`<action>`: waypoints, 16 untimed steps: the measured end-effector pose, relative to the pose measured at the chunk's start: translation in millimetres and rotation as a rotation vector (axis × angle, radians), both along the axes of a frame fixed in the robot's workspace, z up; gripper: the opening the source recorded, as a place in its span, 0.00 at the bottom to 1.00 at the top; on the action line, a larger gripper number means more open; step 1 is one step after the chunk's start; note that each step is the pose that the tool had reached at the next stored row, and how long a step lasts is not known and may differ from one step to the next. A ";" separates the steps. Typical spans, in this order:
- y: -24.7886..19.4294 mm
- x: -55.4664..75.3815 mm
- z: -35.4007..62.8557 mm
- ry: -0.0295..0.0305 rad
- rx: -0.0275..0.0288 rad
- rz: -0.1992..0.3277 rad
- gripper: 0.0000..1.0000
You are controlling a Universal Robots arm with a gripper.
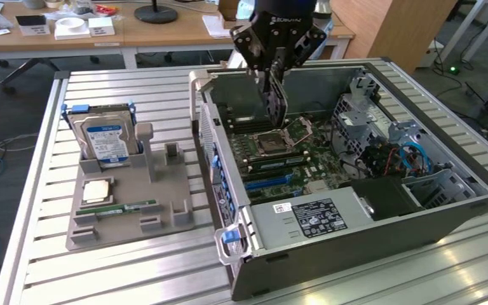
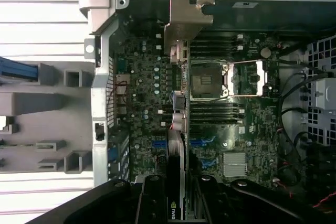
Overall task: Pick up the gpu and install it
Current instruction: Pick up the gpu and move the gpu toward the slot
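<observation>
The gpu [image 1: 276, 101] is a thin dark card hanging on edge, with my gripper [image 1: 271, 71] shut on its upper part. It hangs over the open computer case [image 1: 431, 213], well above the motherboard [image 1: 299, 166] and beside the CPU socket [image 1: 281, 136]. In the wrist view the gpu [image 2: 176, 145] is seen edge-on between my gripper's [image 2: 178, 200] black fingers [image 2: 153, 198]. Its metal bracket [image 2: 185, 24] points toward the case's back wall. The card's lower edge lies over the board beside the CPU socket [image 2: 210, 80]; it touches no slot yet.
A grey parts holder [image 1: 163, 210] stands on the slatted metal table [image 1: 125, 273] at the exterior view's left. It carries a silver hard drive [image 1: 106, 138], a green RAM stick [image 1: 125, 208] and a CPU chip [image 1: 97, 189]. Cables and drive cages [image 1: 396, 155] crowd the case's right side.
</observation>
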State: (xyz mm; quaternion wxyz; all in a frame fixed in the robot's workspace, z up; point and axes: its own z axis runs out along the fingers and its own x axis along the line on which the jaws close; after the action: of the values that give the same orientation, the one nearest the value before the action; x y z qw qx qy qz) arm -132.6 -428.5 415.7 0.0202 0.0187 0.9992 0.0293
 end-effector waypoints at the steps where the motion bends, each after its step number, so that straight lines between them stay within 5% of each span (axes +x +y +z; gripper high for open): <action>1: 0.0 4.1 0.0 0.0000 0.0000 0.000 0.26; 16: 0.0 55.4 0.0 0.0000 0.0002 0.000 0.26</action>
State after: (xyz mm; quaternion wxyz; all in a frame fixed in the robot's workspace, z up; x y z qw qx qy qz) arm -77.3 -428.5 415.7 0.0202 0.0187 0.9992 0.0294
